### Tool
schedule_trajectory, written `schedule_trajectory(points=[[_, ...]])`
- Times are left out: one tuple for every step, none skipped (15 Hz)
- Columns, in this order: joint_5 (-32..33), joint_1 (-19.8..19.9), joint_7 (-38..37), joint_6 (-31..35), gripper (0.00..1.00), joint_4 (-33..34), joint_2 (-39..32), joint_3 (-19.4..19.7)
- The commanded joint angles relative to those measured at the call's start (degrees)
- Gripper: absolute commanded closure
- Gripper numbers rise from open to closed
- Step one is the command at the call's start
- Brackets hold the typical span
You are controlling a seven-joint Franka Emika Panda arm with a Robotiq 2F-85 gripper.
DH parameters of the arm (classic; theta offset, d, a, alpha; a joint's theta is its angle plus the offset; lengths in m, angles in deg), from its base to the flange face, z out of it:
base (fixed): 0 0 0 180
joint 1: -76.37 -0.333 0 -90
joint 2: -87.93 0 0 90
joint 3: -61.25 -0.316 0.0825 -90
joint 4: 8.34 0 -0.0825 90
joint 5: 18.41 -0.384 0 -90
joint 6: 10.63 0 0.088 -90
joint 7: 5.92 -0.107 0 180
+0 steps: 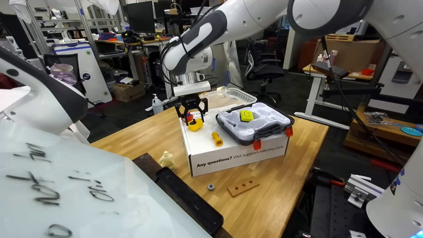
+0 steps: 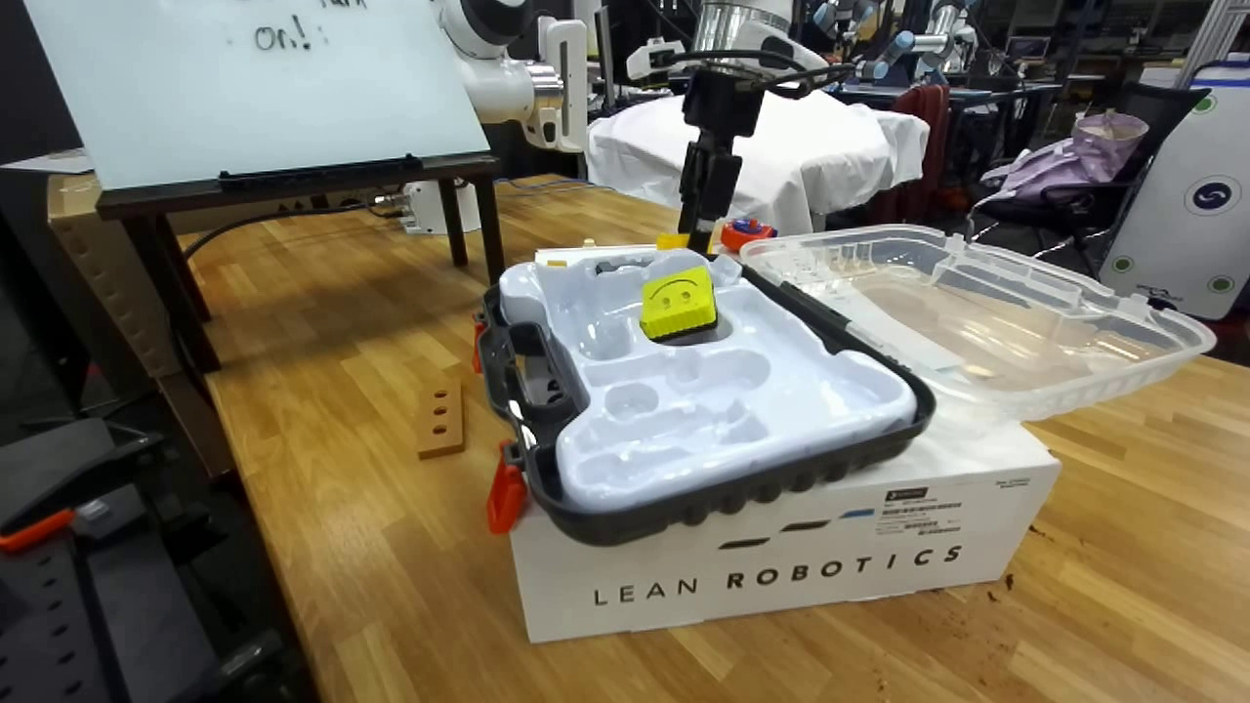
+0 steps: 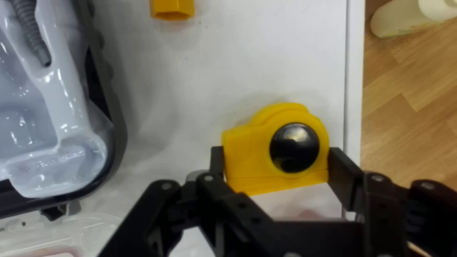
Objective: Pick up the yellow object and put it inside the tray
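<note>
In an exterior view, the gripper (image 1: 194, 122) points down over the white box (image 1: 238, 162), a yellow tape measure (image 1: 197, 125) between its jaws, outside the tray (image 1: 266, 115). In an exterior view, the tray holds a smiley block (image 2: 678, 299). In the wrist view, the jaws clamp the tape measure's two ends.

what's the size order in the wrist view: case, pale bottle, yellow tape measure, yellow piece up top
By visible area, largest first:
case
yellow tape measure
pale bottle
yellow piece
All but the tape measure are cut off, so full sizes are unsure.
</note>
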Motion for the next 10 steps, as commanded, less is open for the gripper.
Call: schedule_trajectory(points=[[-1.3,0.5,0.0,-1.6,0.54,1.6,-0.3,-0.4],[-1.5,0.5,0.2,-1.3,0.54,1.4,0.2,-0.5],[-1.6,0.6,0.3,-1.2,0.54,1.1,0.7,-0.6],[-1.6,0.6,0.3,-1.1,0.54,1.1,1.1,-0.7],[-1.7,0.6,0.5,-0.9,0.54,0.7,2.0,-0.7],[-1.6,0.5,0.5,-0.8,0.54,0.3,2.6,-0.7],[-1.5,0.5,0.9,-0.7,0.54,-0.7,3.7,-0.7],[-1.5,0.5,1.3,-0.7,0.54,-1.7,4.8,-0.8],[-1.0,0.4,1.7,-0.5,0.54,-3.0,5.9,-0.7],[-1.0,0.3,2.3,-0.5,0.54,-4.2,7.1,-0.7]])
